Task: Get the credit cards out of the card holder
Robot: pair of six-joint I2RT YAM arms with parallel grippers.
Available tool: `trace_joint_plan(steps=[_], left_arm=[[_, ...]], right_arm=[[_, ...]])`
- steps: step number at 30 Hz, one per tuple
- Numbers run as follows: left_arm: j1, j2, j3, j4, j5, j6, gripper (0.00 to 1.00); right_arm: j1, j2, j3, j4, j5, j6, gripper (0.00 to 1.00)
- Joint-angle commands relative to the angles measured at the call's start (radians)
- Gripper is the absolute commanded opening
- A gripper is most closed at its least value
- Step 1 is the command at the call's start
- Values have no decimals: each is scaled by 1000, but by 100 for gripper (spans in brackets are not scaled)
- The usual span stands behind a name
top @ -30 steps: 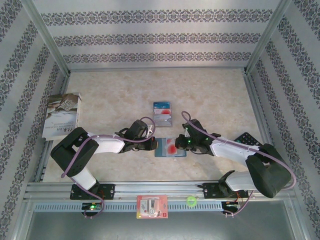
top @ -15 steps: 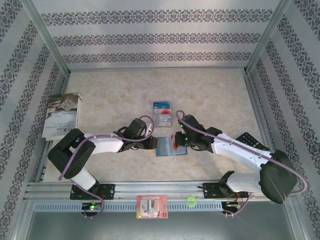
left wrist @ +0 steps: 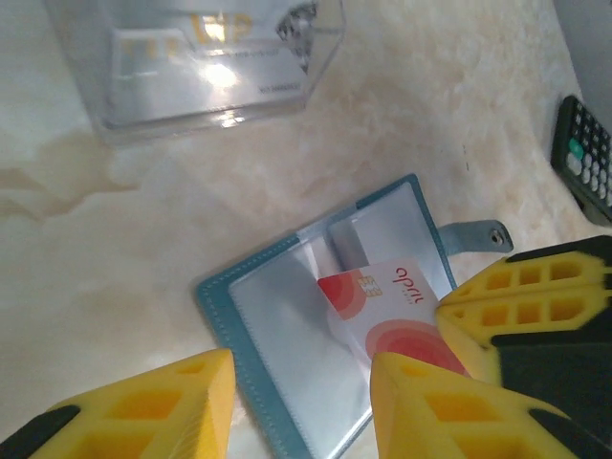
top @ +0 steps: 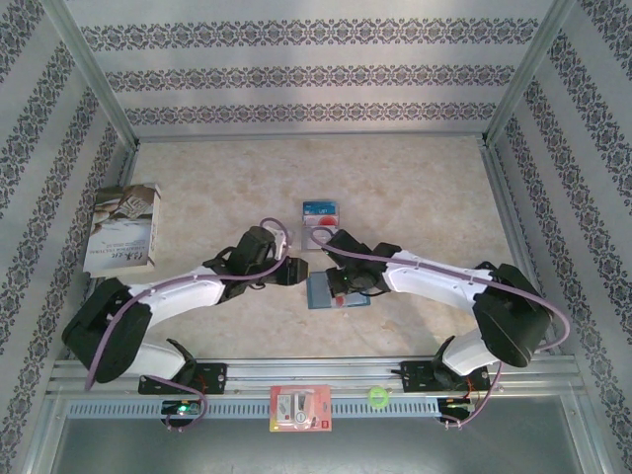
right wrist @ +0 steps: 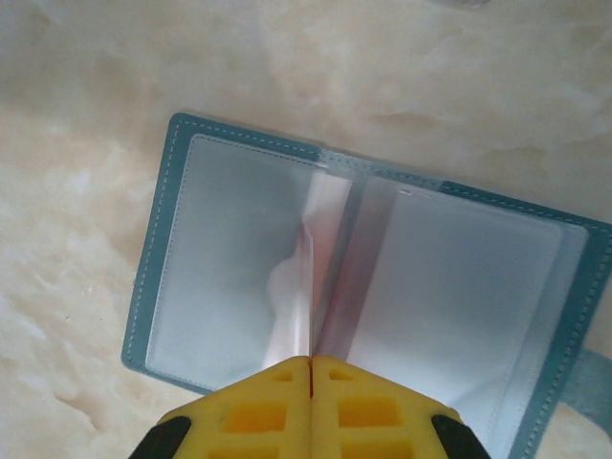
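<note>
Way out left of the left fingers (top: pixel 294 274), got a pale book (top: pixel 123 229) lying flat near the worktop (top: pixel 217 188) edge, well apart from everything else. Moving in, seeing the left fingers spread apart with nothing between them, hanging low just left of the card holder (left wrist: pixel 277 335). Spotted that card holder lying open and flat between the two sets of fingers, clear pockets facing up, snap tab (left wrist: pixel 475 234) poking out on the side toward the right fingers (right wrist: pixel 325 378). Just beyond both sets of fingertips, got a few credit cards (top: pixel 320 222) already lying in a clear plastic box on the worktop, overlapping, blue one (top: pixel 319 208) at the far end. Caught the right fingers clamped shut on a red-and-white card (left wrist: pixel 382 296), partly out of the holder near the middle fold. Can't tell the depth left inside the pocket. Off to the right of the right fingers, got a black calculator (left wrist: pixel 585 158) on the worktop, near the holder's tab but not touching.
</note>
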Motion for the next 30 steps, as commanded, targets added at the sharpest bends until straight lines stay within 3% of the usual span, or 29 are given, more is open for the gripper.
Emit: trace_joint_plan(steps=[1,4,9,12,14,21,27,30], left_arm=[[30,-48,-52,-38,-26,-3,43],[35,-67,-66,-49,-24,-2,42],[38,-71,-68,-49,-14,-1,42],[41,-76,-68,-47,-9,-2,42],[44,-83,-67,-49,0,0,42],[71,-158,-51,-104,40,10,46],[111,-271,-44,-204,42,2,60],[133,-333,-40,-266,39,3,74]], right_arm=[[13,40,18,12,-13,-20,2],[13,45,8,32,-27,-15,13],[10,50,13,19,-21,-21,12],[2,32,14,12,-12,-39,1],[-7,-8,19,13,0,-78,0],[-73,-106,191,-39,-178,-512,0],[-104,33,352,-125,-107,-849,0],[-104,134,455,-170,-45,-970,0]])
